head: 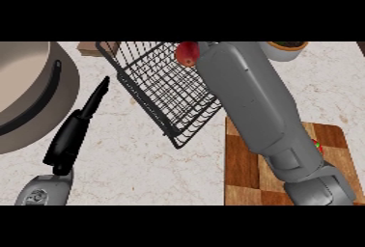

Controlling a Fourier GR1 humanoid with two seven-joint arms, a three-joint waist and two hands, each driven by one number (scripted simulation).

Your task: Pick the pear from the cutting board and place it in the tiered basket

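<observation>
The pear [187, 53], red with a yellowish patch, shows over the far end of the black wire tiered basket [160, 91], half hidden by my right forearm [257, 106]. That forearm stretches from the lower right across the wooden cutting board [242, 169] to the basket's far side. Its hand is hidden behind the forearm's end, so I cannot see what holds the pear. My left hand [71, 132] lies left of the basket with its fingers straight, pointing up and right, holding nothing.
A large grey-brown pan [28, 91] fills the left side. A white pot with dark contents [288, 48] stands at the top right. A small red and green thing [316, 144] peeks out beside my right arm on the board.
</observation>
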